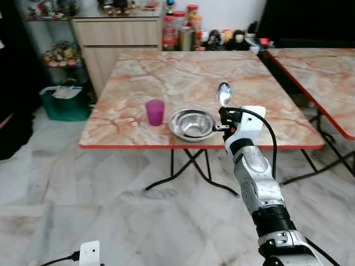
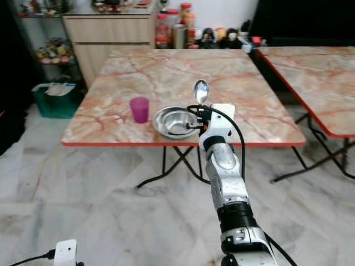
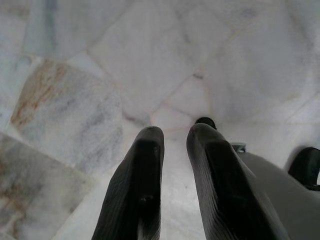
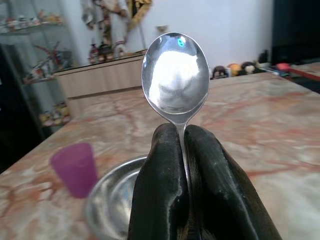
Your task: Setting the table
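A metal spoon (image 1: 224, 93) stands upright, bowl end up, with my right gripper (image 1: 223, 113) shut on its handle. It hovers above the near edge of the marble table (image 1: 183, 83), just right of a steel bowl (image 1: 191, 124). A purple cup (image 1: 155, 112) stands left of the bowl. In the right wrist view the spoon (image 4: 176, 75) rises from between the black fingers (image 4: 160, 190), with the bowl (image 4: 112, 197) and the cup (image 4: 75, 169) behind. My left gripper (image 3: 172, 137) hangs over the floor, its fingers a small gap apart with nothing between them.
A second marble table (image 1: 321, 72) stands to the right, with a gap between the two. Jars and bottles (image 1: 186, 30) line the far edge by a wooden cabinet (image 1: 116, 39). A green bin (image 1: 65, 102) sits on the floor at left. A white part of my left arm shows over the floor.
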You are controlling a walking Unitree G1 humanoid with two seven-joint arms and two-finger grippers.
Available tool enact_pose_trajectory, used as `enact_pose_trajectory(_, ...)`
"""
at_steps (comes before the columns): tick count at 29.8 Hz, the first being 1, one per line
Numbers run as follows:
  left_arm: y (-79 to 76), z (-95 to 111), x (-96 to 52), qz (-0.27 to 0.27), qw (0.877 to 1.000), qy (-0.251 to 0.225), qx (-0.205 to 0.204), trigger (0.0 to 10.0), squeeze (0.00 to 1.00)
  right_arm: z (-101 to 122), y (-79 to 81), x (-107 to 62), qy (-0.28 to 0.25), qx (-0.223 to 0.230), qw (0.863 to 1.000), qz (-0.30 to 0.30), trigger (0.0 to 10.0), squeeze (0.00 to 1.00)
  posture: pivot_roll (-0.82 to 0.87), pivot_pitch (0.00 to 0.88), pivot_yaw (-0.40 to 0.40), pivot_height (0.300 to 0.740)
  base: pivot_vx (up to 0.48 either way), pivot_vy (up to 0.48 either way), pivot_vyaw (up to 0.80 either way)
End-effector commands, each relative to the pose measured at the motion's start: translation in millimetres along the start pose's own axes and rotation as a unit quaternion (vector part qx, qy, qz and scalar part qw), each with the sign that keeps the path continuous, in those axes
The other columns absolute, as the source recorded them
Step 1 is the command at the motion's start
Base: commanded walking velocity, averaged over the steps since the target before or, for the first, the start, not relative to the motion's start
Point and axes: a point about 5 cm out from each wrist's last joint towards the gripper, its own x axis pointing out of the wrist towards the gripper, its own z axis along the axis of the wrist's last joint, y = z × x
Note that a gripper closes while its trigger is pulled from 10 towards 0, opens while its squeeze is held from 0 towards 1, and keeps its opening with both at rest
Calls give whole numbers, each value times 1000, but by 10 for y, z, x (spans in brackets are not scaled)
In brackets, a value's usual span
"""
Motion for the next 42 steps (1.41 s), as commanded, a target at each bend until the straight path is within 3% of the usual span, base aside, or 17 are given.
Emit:
enact_pose_trajectory(1, -5, -5, 2, -1, 1000, 7, 7, 10000, 0, 20, -31, 4, -1, -2, 1000, -5, 10000, 0, 22, 39, 5, 740, 292, 0, 0)
enact_pose_trajectory(15, -28, 29, 9, 1, 1000, 2, 8, 10000, 0, 13, -37, 2, 4, -6, 1000, -2, 10000, 0, 18, 42, 2, 740, 300, 0, 0)
enact_pose_trajectory(22, -37, 23, 6, 1, 1000, 1, 9, 10000, 0, -5, -5, -20, 6, -34, 999, 16, 10000, 0, 16, 41, 2, 740, 334, 0, 132)
enact_pose_trajectory(25, -36, 21, 5, 1, 1000, 0, 9, 10000, 0, -18, -18, -24, 8, -10, 1000, 6, 10000, 0, 17, 41, 2, 740, 335, 0, 283)
enact_pose_trajectory(42, -53, 43, 9, 0, 1000, -3, 11, 10000, 0, -95, -66, -121, 39, -25, 999, -6, 10000, 0, 13, 45, 6, 740, 284, 0, 0)
